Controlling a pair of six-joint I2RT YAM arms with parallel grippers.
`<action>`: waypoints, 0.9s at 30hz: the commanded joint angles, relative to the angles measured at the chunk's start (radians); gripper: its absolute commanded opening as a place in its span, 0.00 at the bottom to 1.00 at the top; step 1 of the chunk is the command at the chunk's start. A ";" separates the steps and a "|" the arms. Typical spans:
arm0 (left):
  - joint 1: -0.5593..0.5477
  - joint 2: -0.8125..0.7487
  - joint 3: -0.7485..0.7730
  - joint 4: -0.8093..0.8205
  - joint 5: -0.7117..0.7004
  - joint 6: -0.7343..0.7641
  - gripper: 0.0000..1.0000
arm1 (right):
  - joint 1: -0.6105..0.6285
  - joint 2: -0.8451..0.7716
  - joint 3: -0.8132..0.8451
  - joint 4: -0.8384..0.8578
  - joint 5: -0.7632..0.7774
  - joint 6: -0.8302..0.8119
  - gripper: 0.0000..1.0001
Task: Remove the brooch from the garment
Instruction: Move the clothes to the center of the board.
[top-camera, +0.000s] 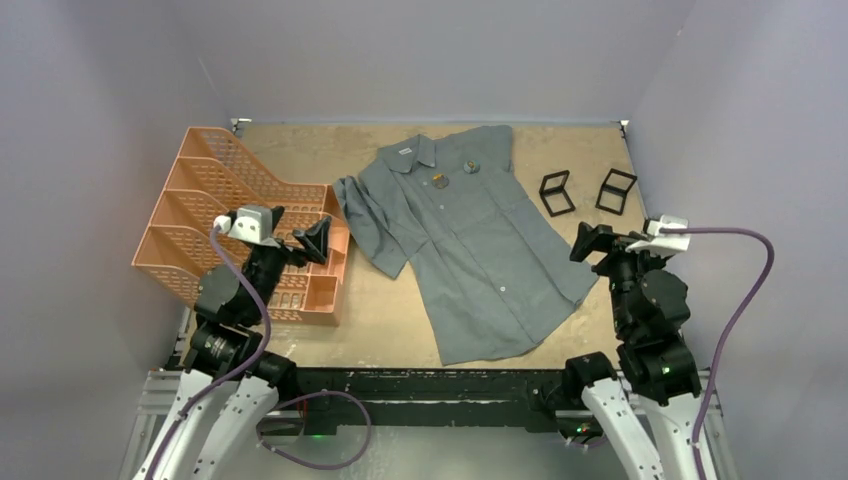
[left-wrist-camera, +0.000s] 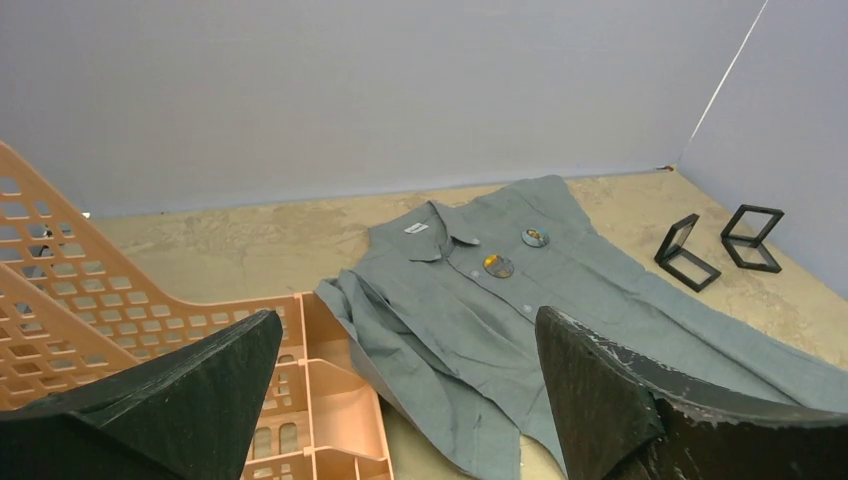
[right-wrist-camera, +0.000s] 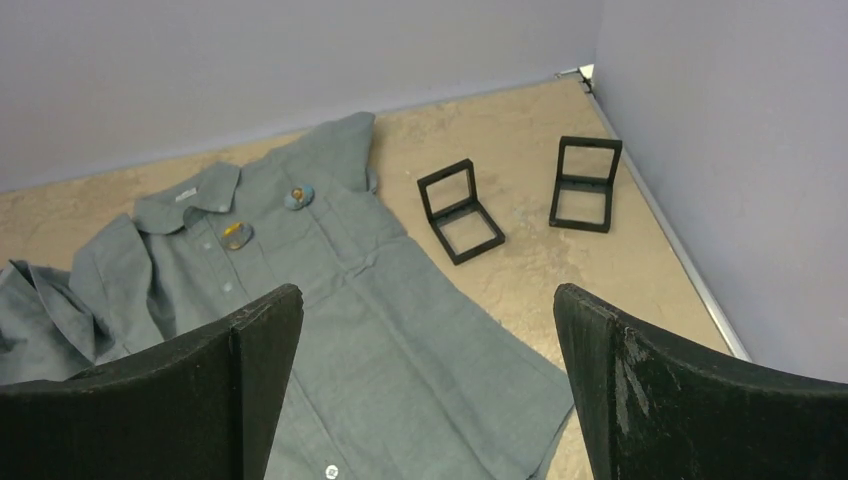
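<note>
A yellowish brooch (top-camera: 440, 181) and a bluish brooch (top-camera: 471, 167) sit below the collar of the grey garment (top-camera: 470, 250), spread flat mid-frame on the tan, mottled table (top-camera: 300, 145) between pale lilac walls (top-camera: 120, 80). Lower left, the left gripper (top-camera: 318, 238) gapes wide, empty; lower right, the right gripper (top-camera: 586, 241) likewise.

top external: high over near edge, looking down on whole counter (top-camera: 300, 145) | left wrist: low at left, facing far wall (left-wrist-camera: 400, 90) | right wrist: low at right, likewise | all share grey shirt (top-camera: 480, 260)
</note>
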 joint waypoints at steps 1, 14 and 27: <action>0.006 -0.030 0.015 0.041 0.018 -0.005 0.97 | -0.002 0.073 0.074 -0.070 -0.022 0.039 0.98; -0.001 -0.098 0.012 0.016 0.003 -0.001 0.99 | -0.003 0.386 0.361 -0.300 -0.110 0.153 0.98; 0.002 -0.116 0.017 -0.008 -0.067 -0.014 0.99 | -0.002 0.329 0.045 0.120 -0.559 0.357 0.98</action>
